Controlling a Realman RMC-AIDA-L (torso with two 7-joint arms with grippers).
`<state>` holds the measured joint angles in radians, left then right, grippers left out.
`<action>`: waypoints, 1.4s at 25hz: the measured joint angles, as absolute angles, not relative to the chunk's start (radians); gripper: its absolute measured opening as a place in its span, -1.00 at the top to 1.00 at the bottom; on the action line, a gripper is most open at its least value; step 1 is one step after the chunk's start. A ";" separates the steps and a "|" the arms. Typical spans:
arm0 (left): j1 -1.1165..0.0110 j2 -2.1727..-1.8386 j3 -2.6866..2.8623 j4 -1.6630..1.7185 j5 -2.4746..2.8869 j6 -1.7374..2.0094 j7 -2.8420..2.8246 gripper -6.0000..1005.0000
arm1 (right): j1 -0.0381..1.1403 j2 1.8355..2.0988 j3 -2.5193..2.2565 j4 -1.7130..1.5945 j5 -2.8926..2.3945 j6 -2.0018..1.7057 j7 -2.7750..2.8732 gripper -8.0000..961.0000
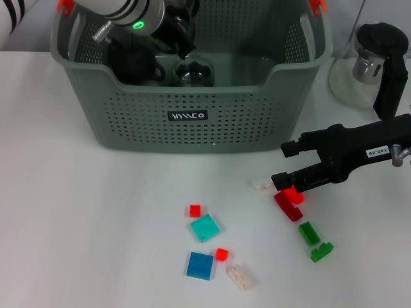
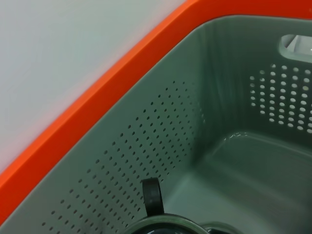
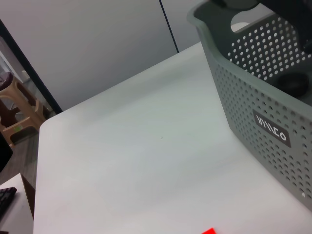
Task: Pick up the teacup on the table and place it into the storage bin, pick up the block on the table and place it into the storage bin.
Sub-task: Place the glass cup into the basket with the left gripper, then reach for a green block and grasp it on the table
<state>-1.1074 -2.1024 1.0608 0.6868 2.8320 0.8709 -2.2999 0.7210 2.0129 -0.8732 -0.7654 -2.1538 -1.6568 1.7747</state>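
The grey-green storage bin [image 1: 192, 122] stands at the back of the table. Inside it sit a dark teacup [image 1: 135, 64] and a clear glass teacup [image 1: 192, 72]. My left gripper [image 1: 178, 40] reaches down into the bin, just above the glass cup. In the left wrist view the bin's wall [image 2: 146, 146] fills the frame, with the dark cup's handle [image 2: 152, 197] close by. My right gripper [image 1: 284, 164] hovers open over the table at the right. A bright red block [image 1: 293, 194] lies right beside its lower finger, next to a dark red block [image 1: 288, 206].
Loose blocks lie on the table in front: teal [image 1: 205, 227], blue [image 1: 200, 265], two small red ones [image 1: 194, 210], two clear ones [image 1: 242, 276] and two green ones [image 1: 309, 233]. A glass teapot [image 1: 369, 64] with a black lid stands at the back right.
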 joint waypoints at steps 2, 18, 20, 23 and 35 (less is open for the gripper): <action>-1.107 -2.107 1.062 0.683 2.841 0.858 -2.300 0.90 | 0.721 2.013 -0.873 -0.765 -2.154 -1.657 1.773 -0.97; -1.097 -2.113 1.101 0.667 2.855 0.843 -2.298 0.88 | 0.718 2.009 -0.870 -0.774 -2.152 -1.655 1.777 -0.97; -1.095 -2.114 1.114 0.667 2.855 0.841 -2.299 0.87 | 0.719 2.009 -0.870 -0.774 -2.152 -1.653 1.777 -0.97; -1.094 -2.117 1.124 0.667 2.855 0.841 -2.300 0.87 | 0.720 2.008 -0.870 -0.774 -2.152 -1.651 1.777 -0.97; -1.077 -2.121 1.119 0.677 2.855 0.838 -2.316 0.54 | 0.721 2.006 -0.870 -0.776 -2.152 -1.651 1.778 -0.97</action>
<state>-1.0771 -2.1215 1.1194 0.6774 2.8547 0.8385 -2.3158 0.7205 2.0064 -0.8698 -0.7762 -2.1518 -1.6506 1.7776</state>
